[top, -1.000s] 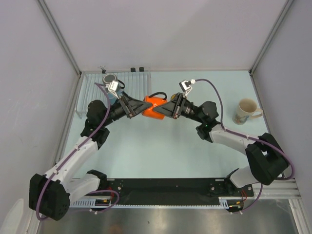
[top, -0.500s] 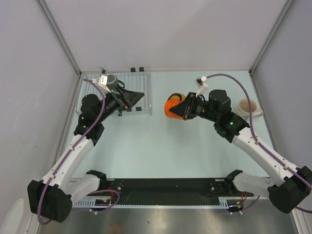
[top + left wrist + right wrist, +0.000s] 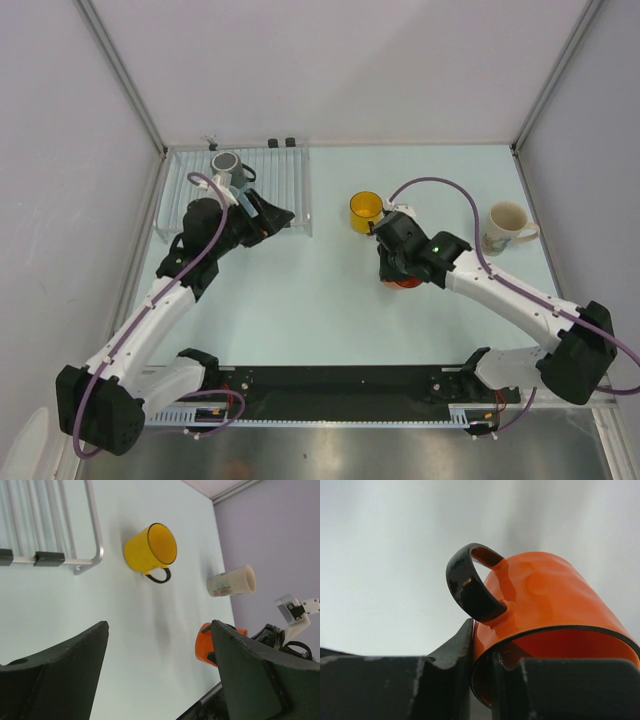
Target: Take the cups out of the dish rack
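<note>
From above, the right gripper [image 3: 393,265] sits low at centre-right on the orange mug [image 3: 405,282], just below the yellow mug [image 3: 365,210]. The cream mug [image 3: 505,227] stands at far right. The left gripper [image 3: 268,218] hangs at the lower edge of the dish rack [image 3: 285,175]. It is the nearer arm to the dark grey mug [image 3: 225,162], which lies up and left of it. The left wrist view shows its jaws wide apart and empty. In the right wrist view the jaws pinch the orange mug's rim beside the handle, and lowering it to the table looks like the next step.

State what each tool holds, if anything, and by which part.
The right tool grips the orange mug by its rim, beside the handle; the left tool is open, holding nothing.
</note>
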Available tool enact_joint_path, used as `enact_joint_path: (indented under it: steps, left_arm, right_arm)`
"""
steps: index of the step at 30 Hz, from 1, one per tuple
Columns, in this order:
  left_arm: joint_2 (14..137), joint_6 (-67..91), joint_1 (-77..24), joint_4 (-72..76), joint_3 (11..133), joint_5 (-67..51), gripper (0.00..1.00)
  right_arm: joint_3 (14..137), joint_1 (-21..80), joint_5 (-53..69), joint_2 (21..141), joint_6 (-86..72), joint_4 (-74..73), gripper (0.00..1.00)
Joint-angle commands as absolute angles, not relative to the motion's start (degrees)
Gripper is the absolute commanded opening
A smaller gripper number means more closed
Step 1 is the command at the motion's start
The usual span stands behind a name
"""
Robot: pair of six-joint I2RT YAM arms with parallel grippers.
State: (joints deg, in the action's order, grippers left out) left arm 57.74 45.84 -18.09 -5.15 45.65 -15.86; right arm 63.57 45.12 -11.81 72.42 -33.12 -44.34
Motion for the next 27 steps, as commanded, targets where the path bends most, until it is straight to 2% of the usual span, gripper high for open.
enact_joint_path:
  steps: [1, 13, 27]
  left_arm:
    - [55.7, 43.7, -19.7, -10.5, 44.8, -10.2, 0.85]
    - [55.0, 45.7, -21.3, -13.3, 42.9, -10.2, 0.84]
    - [55.3, 45.9, -21.7, -14.4, 42.6, -10.9, 0.84]
  right_arm:
    - [63.3, 45.7, -18.7, 75.3, -36.7, -43.7, 0.0]
    - [75.3, 46.0, -11.3, 92.6, -37.8, -41.6, 0.0]
    - [82.6, 43.8, -8.3, 105.4, -36.5, -43.0, 0.0]
